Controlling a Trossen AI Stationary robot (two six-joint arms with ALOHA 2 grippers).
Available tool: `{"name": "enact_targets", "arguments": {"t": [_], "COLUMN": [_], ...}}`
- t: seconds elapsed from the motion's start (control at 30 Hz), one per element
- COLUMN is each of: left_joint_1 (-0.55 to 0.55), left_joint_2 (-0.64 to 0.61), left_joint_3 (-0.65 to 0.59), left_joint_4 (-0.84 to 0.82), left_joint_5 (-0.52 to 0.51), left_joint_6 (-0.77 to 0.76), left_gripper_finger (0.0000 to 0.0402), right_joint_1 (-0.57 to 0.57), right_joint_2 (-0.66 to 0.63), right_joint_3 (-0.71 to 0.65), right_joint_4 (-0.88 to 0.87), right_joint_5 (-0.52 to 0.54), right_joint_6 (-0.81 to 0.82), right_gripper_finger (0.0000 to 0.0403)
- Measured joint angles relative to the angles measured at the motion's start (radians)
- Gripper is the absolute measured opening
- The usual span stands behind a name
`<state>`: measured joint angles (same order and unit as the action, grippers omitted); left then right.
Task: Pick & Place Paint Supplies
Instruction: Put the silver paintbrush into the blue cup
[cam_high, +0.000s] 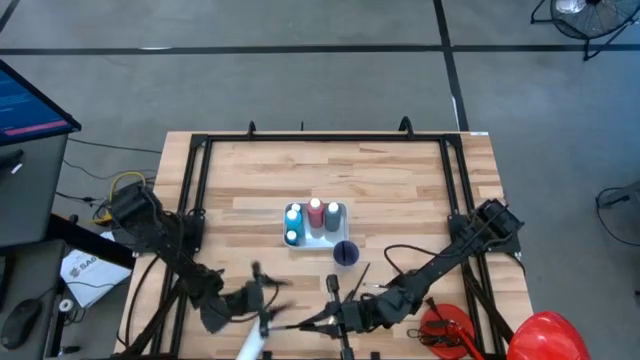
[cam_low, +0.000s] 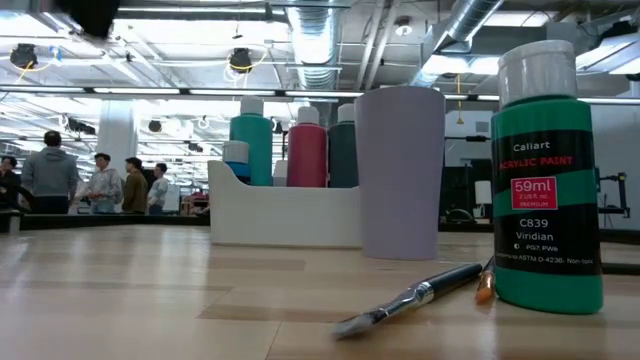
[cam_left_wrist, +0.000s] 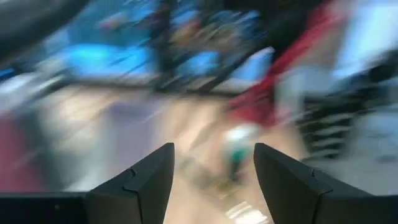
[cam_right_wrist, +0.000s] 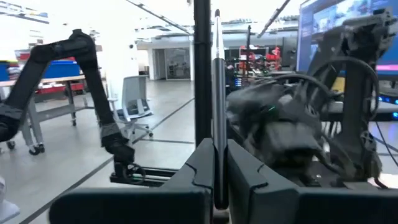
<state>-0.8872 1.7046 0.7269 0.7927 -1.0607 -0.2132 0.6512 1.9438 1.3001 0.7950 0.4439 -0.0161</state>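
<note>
Seen from above, the left gripper hangs over the lower left of the table. In its wrist view it is blurred, but its two dark fingers stand wide apart with nothing between them, and a smeared green bottle shows beyond the gap. At the centre of the high frame we find a white caddy holding four bottles, among them a blue one and a red one. A purple cup stands just beside the caddy's lower right corner. From table height, people stand far off at the left edge. The caddy and its teal, red and dark bottles sit left of centre, with the cup just right of them. A brush lies flat on the wood in the lower middle, its handle end by the foot of the green bottle at the right edge. Back in the high frame, the right gripper sits at the bottom centre, right of the left one. Its wrist view shows the fingers pinched narrow on a thin dark brush handle that rises straight up the frame. A red tool and a red helmet fill the lower right corner, the helmet off the table's edge.
</note>
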Motion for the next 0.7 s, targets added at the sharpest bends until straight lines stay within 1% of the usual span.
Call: {"name": "enact_targets", "arguments": {"t": [0.03,0.07,0.13,0.2,0.27,0.33,0.43,0.47,0.57,0.7], "left_joint_1": [-0.003,-0.01,-0.02,-0.019,-0.009,0.002,0.001,-0.005,-0.018,0.0], "left_joint_2": [0.019,0.034,0.06,0.085,0.104,0.101,0.063,0.044,-0.025,-0.085], "left_joint_3": [0.0,-0.002,-0.017,-0.039,-0.047,-0.035,-0.014,-0.011,-0.01,-0.01], "left_joint_4": [0.142,0.273,0.504,0.678,0.775,0.772,0.778,0.78,0.758,0.72], "left_joint_5": [0.066,0.109,0.141,0.196,0.342,0.473,0.588,0.598,0.582,0.573], "left_joint_6": [0.105,0.196,0.329,0.401,0.418,0.42,0.475,0.499,0.581,0.625], "left_gripper_finger": [0.0214,0.0214,0.0214,0.0214,0.0214,0.0214,0.0214,0.0214,0.0214,0.0214], "right_joint_1": [0.006,0.012,0.022,0.032,0.037,0.037,0.033,0.033,0.032,0.02], "right_joint_2": [0.0,0.0,0.0,0.0,0.0,-0.001,-0.001,-0.001,-0.001,-0.001], "right_joint_3": [0.0,0.0,0.0,0.0,0.0,0.0,-0.001,-0.001,-0.001,-0.001], "right_joint_4": [0.005,0.011,0.03,0.055,0.076,0.081,0.082,0.082,0.11,0.127], "right_joint_5": [0.0,0.001,0.003,0.004,0.006,0.006,0.006,0.006,0.007,0.003], "right_joint_6": [-0.009,-0.016,-0.026,-0.044,-0.047,-0.046,-0.039,-0.039,-0.043,-0.038], "right_gripper_finger": [0.0007,0.0007,0.0007,0.0007,0.0007,0.0008,0.0009,0.0009,0.0008,0.0007]}}
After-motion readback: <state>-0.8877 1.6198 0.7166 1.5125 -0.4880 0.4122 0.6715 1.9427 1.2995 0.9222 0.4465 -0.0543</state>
